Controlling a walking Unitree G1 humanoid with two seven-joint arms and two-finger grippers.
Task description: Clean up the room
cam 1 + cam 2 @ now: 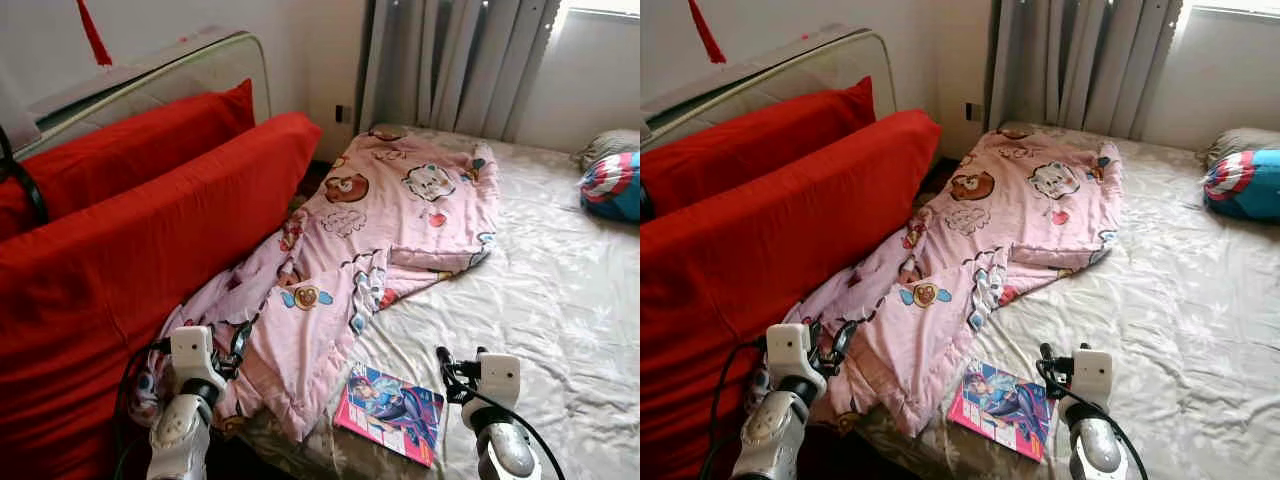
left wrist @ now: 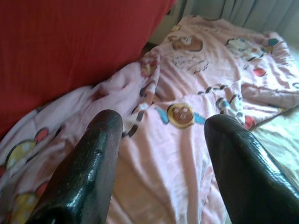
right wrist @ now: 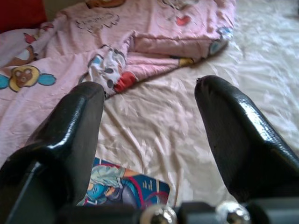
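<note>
While unreadable, comic book point(image 1: 390, 412) on bed point(image 1: 560, 300), beside pink blanket point(image 1: 370, 240)

Bright daylight from the window point(image 1: 600, 8) at upper right, washed-out glare there, wrist views soft

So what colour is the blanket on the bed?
Pink, with cartoon animal prints: the blanket shows best in the left eye view.

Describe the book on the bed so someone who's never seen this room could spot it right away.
Start at the bed with its pale crumpled sheet, then find the pink cartoon-print blanket spread along the side by the red cushions. Just past the blanket's near corner, at the bed's front edge, lies the book: flat, thin, pink-bordered, with a blue illustrated cover, the only flat, stiff item there.
</note>
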